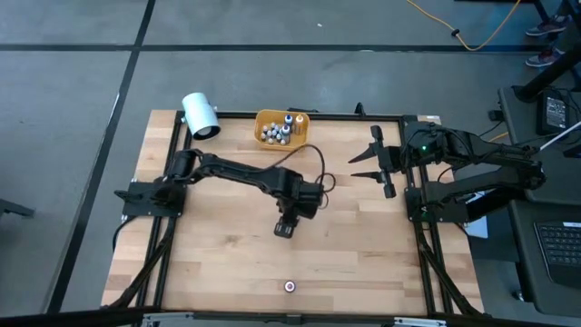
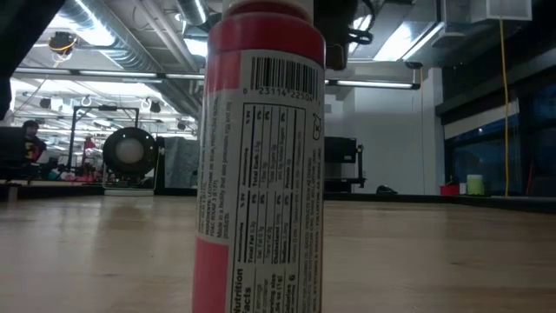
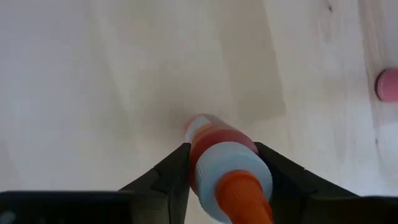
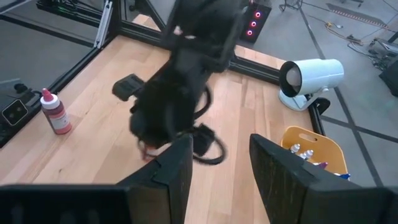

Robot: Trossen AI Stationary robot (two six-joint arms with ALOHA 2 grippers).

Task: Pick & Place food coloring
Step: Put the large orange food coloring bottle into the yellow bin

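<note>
Low view, nearest: we see a red bottle with a barcode label standing upright right in front of the lens; overhead it is only a small dot near the table's front edge.
Left gripper: at mid-table; its wrist view shows us a red, orange-tipped dropper bottle between the fingers, which sit against its sides.
Right gripper: we see it hovering at the right, jaws partly apart, empty.
Yellow bin: at the far edge, with more small bottles inside.
White lamp: standing left of the bin.
</note>
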